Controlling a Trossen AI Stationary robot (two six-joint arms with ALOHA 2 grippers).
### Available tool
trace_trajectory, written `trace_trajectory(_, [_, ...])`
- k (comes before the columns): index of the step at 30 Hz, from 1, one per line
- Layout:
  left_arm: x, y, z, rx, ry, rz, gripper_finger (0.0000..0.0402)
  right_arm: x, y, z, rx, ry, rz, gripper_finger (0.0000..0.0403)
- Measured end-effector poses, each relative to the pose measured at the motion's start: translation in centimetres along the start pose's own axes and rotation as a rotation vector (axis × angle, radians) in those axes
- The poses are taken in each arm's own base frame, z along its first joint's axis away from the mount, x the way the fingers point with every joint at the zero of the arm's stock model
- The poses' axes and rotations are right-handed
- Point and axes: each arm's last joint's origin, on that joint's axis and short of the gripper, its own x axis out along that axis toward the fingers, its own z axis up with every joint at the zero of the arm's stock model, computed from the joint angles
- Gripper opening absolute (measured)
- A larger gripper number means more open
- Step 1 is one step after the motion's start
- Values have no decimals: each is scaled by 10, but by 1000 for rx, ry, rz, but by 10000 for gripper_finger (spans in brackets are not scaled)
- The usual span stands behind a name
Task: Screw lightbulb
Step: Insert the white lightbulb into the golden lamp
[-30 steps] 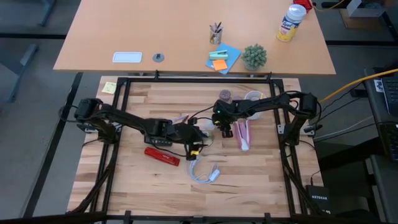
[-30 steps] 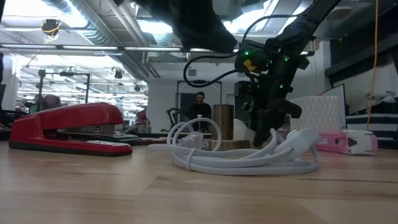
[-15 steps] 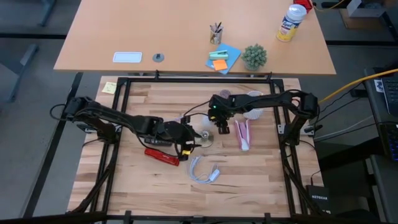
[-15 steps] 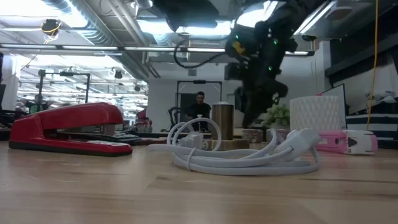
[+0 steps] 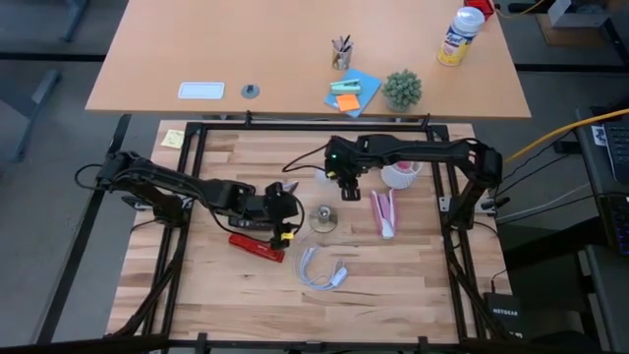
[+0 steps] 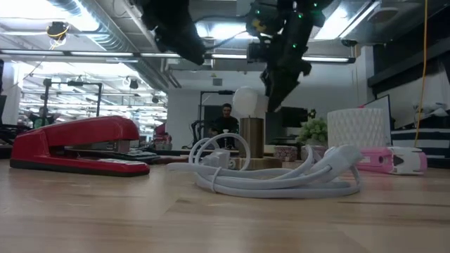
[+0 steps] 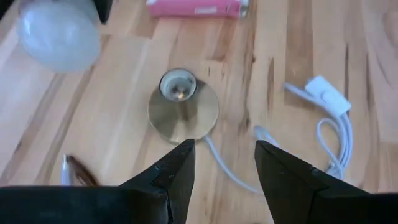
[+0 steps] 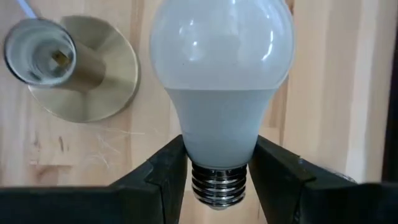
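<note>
right wrist view: right hand grips lightbulb.

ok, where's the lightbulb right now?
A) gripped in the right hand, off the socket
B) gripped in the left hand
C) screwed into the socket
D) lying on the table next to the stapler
A: the right wrist view shows the right hand clamped around the neck of the lightbulb, with the brass socket base off to one side and its opening empty; the left hand is open and holds nothing.
</note>
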Motion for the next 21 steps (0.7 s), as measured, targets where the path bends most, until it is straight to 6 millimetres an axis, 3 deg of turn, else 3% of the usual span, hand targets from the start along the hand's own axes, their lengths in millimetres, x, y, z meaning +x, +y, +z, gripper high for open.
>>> trace_trajectory(6, [0, -1, -4, 9, 32, 5, 159, -19, 1, 8, 33, -21, 138, 165])
trace_trajectory(10, [0, 0, -4, -14, 38, 9, 159, -43, 4, 10, 55, -65, 260, 165])
trace_trajectory(15, [0, 0, -6, -27, 58, 16, 159, -97, 7, -1, 64, -148, 223, 165])
trace_trajectory(21, [0, 1, -6, -33, 50, 34, 159, -179, 17, -37, 145, -307, 96, 165])
